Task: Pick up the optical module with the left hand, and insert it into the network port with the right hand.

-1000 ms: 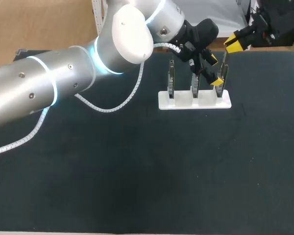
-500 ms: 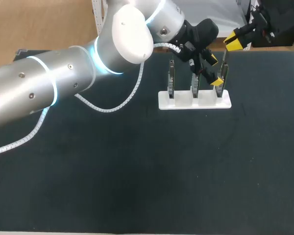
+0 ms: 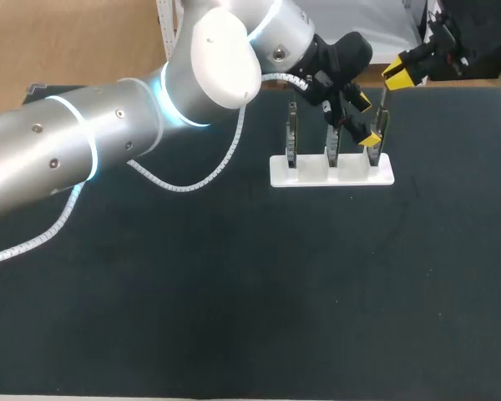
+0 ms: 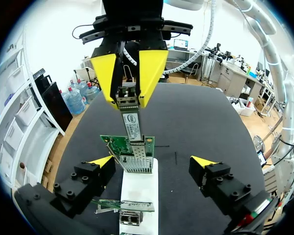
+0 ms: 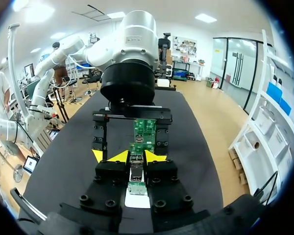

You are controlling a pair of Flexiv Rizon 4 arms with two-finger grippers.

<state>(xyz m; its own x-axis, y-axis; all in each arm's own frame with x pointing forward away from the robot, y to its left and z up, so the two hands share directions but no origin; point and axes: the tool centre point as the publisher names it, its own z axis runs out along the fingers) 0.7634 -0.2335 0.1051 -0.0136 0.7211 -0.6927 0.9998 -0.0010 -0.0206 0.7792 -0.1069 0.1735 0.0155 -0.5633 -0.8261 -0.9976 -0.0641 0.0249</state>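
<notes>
The optical module, a slim metal bar, hangs upright between the yellow tips of my right gripper, which is shut on it. Its lower end meets the port cage on a green network card that stands in a white stand. My left gripper is open, one finger on each side of that card, holding nothing. In the head view the right gripper holds the module over the stand's rightmost card, with the left gripper beside it. The right wrist view shows the module in my right gripper.
The white stand sits at the far side of the dark mat and holds three upright cards; two others stand left of the one in use. My left arm crosses the table's left half.
The right gripper with the module has stayed still above the card. The left arm and the stand have not moved.
</notes>
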